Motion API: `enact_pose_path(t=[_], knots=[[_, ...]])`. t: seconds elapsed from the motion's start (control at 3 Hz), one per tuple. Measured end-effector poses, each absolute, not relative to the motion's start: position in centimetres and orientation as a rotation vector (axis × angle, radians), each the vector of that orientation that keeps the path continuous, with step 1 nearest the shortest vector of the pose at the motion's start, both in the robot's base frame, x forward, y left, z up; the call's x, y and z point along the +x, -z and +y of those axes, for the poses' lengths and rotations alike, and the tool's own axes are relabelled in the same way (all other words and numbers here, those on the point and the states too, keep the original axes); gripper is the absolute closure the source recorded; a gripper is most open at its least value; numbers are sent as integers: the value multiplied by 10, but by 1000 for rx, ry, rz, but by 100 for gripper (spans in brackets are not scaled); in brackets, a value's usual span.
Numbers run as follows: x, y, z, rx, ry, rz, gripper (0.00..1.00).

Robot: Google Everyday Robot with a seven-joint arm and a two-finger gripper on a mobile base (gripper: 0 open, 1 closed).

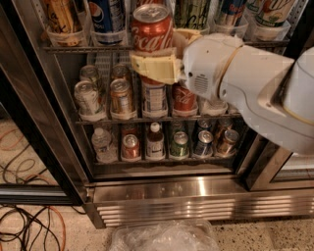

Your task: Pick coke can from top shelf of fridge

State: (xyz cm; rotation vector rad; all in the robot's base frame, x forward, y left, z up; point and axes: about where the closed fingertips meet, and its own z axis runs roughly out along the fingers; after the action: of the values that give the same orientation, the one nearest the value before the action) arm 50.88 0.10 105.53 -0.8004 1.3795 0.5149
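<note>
The coke can [152, 28], red with white script and a silver top, is held upright in my gripper [158, 50], just in front of the top shelf [73, 49] of the fridge [196, 206]. One yellowish finger [152, 67] wraps the can's front lower part. The other finger [189, 34] sits behind its right side. The white arm reaches in from the right and hides part of the shelf behind it.
A blue Pepsi can [105, 14] and a copper-brown can [60, 14] stand left of the coke can in clear holders. More cans stand to its right. The two lower racks hold cans and bottles. Cables [24, 230] and a plastic bag [164, 238] lie on the floor.
</note>
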Motion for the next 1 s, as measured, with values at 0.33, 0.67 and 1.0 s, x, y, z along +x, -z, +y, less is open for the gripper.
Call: enact_pose_path(t=[0.33,0.67,1.0], knots=[[499,-1029,-14,-751,-483,1447,100],[495,-996,-34,-669,-449,1529,100],[478,-949,-47,-620,-418,1644,100]])
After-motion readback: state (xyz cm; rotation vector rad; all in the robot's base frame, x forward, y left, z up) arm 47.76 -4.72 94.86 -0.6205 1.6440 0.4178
